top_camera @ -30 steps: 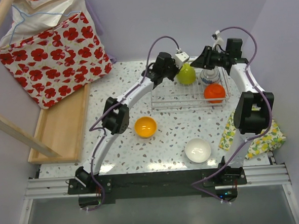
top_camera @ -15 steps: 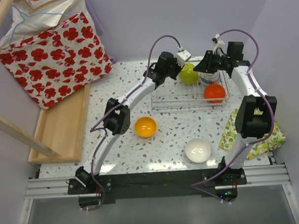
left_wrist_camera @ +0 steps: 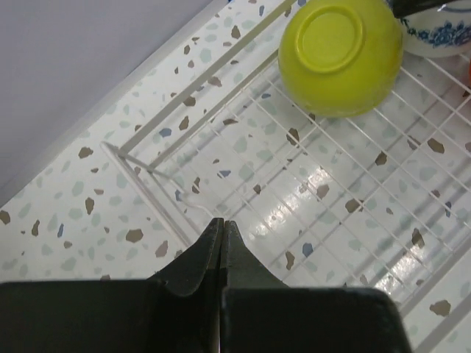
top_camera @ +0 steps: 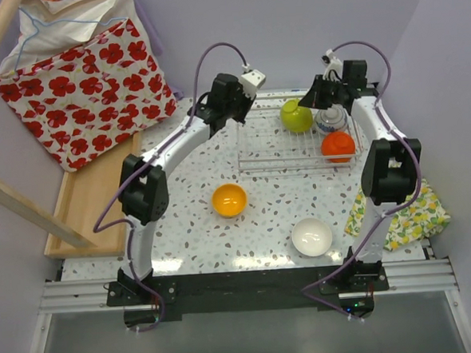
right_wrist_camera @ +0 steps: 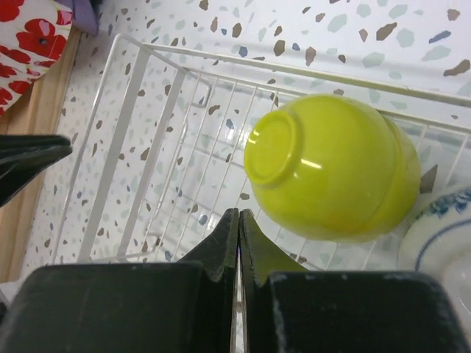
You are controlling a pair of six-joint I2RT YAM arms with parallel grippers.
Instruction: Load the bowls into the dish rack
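The left arm has drawn back from the lime green bowl [top_camera: 295, 116], now tipped on its side at the dish rack's [top_camera: 265, 145] far edge, just beside the blue-patterned bowl [top_camera: 330, 120] (propped to drain, I judge). Left gripper [left_wrist_camera: 222, 224] and right gripper [right_wrist_camera: 238, 215] are pinched together, empty, since the orange-yellow bowl [top_camera: 230, 199] and white bowl [top_camera: 312, 236] near the table's front edge remain unloaded.

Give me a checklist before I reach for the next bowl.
1. Left gripper empty: ok, shut on nothing.
2. Right gripper empty: ok, shut on nothing.
3. Grippers open for a pick: not ok.
4. Lime green bowl inside dish rack, touched by neither gripper: ok.
5. Rack's left half free: ok.
6. Orange-yellow bowl and white bowl upright on the table, unobstructed: ok.
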